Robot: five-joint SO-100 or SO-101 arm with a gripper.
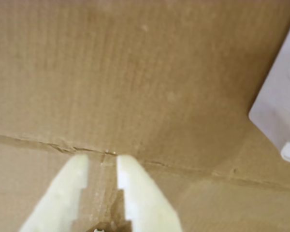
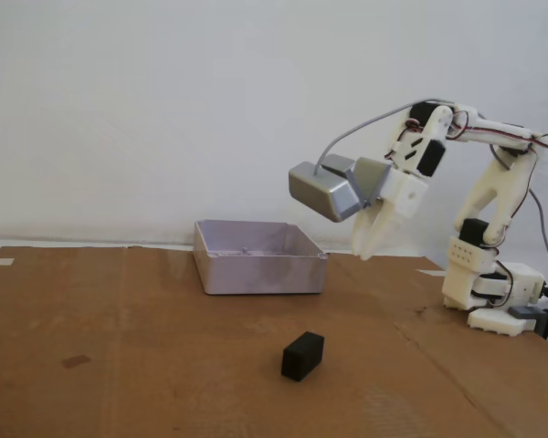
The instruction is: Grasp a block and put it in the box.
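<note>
Cream-white gripper (image 2: 365,248) hangs empty at centre right, fingers slightly apart. Box (image 2: 256,257) sits just left of it; block (image 2: 302,355) lies lower centre on cardboard (image 2: 119,365). Descend squarely, straddling the block's narrower sides.

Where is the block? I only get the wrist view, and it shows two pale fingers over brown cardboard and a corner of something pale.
Observer: The block sits on the cardboard in the fixed view, nearer the camera than the box.
Operator: Is that pale corner the box?
Observer: Yes, the box; the fixed view shows it is an open tray with nothing visible in it.
Operator: Are the fingers near the block?
Observer: No, the gripper hangs in the air beside the box, holding nothing.
</note>
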